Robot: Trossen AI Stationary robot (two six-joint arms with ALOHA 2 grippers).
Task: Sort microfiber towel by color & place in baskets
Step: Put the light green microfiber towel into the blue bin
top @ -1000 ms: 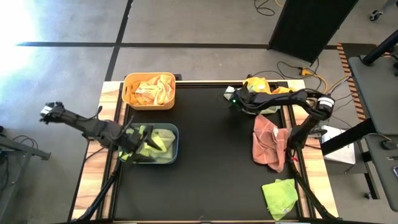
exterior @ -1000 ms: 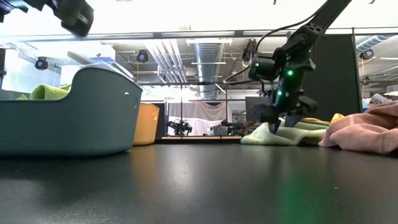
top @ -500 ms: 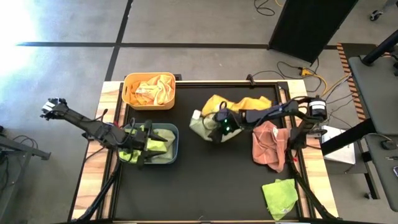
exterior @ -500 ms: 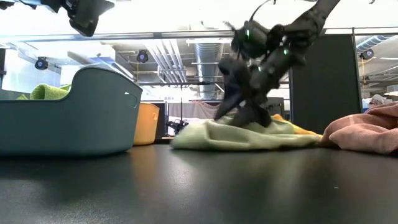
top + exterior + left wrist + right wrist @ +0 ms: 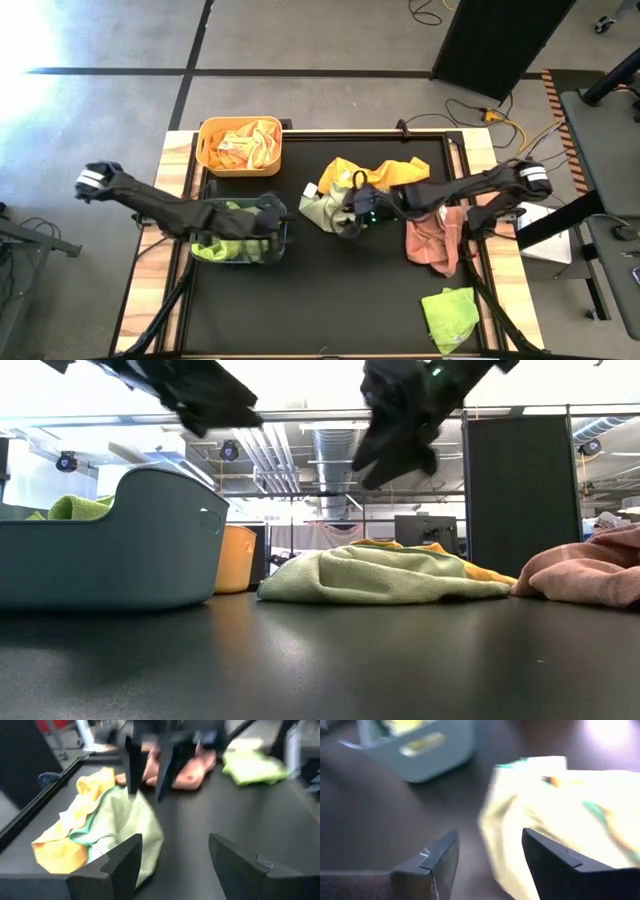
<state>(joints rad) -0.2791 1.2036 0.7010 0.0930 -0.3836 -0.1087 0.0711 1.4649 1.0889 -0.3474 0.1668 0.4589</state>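
Note:
The pale green towel (image 5: 322, 210) (image 5: 380, 574) lies bunched on the table's middle, and a yellow towel (image 5: 375, 170) lies against its far side. My right gripper (image 5: 350, 212) (image 5: 490, 855) hangs open above the pale green towel, clear of it (image 5: 398, 430). My left gripper (image 5: 280, 220) (image 5: 175, 860) is open and raised over the right end of the blue-grey basket (image 5: 240, 240) (image 5: 110, 550), which holds bright green towels. It points at the pale green towel (image 5: 127, 820). The yellow-orange basket (image 5: 240, 146) at the far left holds orange towels.
A pink towel (image 5: 435, 235) (image 5: 590, 570) lies crumpled at the table's right side. A bright green towel (image 5: 450, 315) lies at the near right corner. Bare black mat stretches along the near side between the blue-grey basket and these towels.
My right gripper dragged the pale green and yellow towels from the table's far right toward the middle, then let go and rose clear; the towels now lie bunched there. My left gripper moved right, from over the blue-grey basket's middle to its right end.

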